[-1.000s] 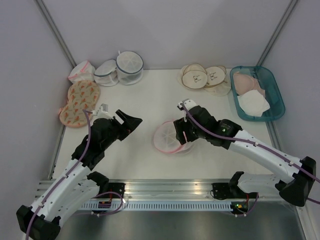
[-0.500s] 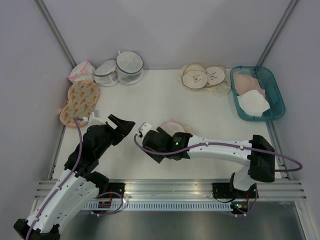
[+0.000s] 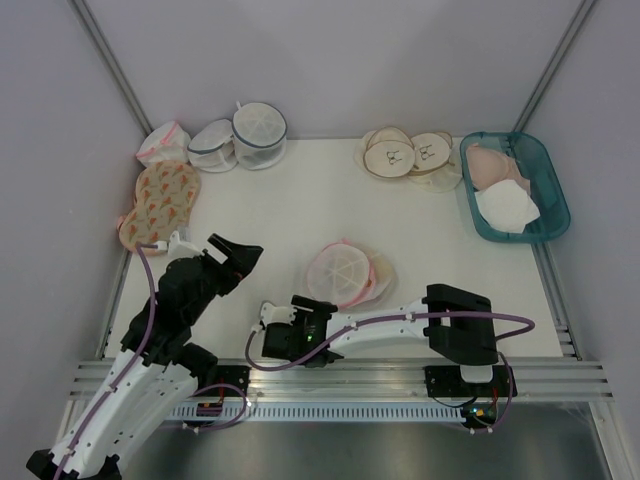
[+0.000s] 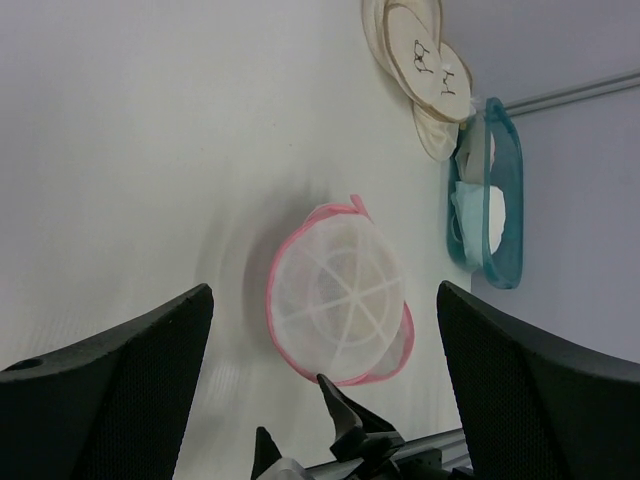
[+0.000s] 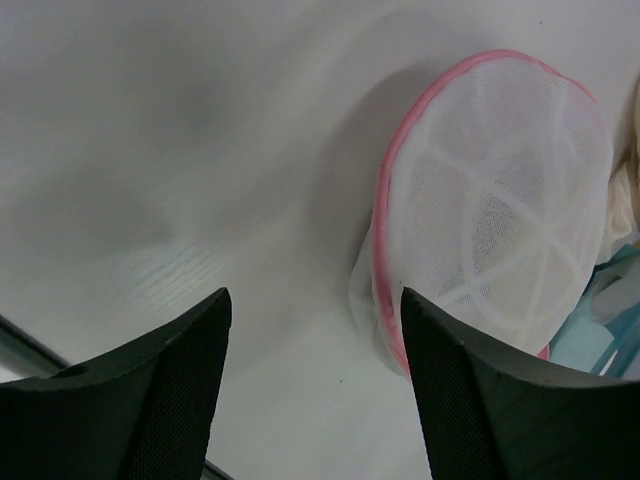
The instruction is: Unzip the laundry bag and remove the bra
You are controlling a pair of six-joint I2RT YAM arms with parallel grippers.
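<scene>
The laundry bag (image 3: 338, 272), a round white mesh dome with a pink rim, lies in the middle of the table. It also shows in the left wrist view (image 4: 338, 303) and the right wrist view (image 5: 497, 205). Its second hinged half (image 3: 380, 276) sticks out at its right, pale pink-beige. A pale shape shows dimly through the mesh; no bra is plainly visible. My left gripper (image 3: 238, 256) is open and empty, left of the bag and apart from it. My right gripper (image 3: 272, 335) is open and empty, near the front edge, in front and to the left of the bag.
Two white mesh bags with grey-blue rims (image 3: 250, 135) and a small pink-edged pouch (image 3: 160, 143) stand at the back left. An orange-patterned item (image 3: 160, 205) lies at the left edge. Beige pads (image 3: 405, 155) and a teal tray (image 3: 552, 195) holding pink and white cups are at the back right.
My right arm has swung off the bag, leftward and back to the front edge, folding up. My left gripper has drawn back a little toward me. The bag now lies uncovered.
</scene>
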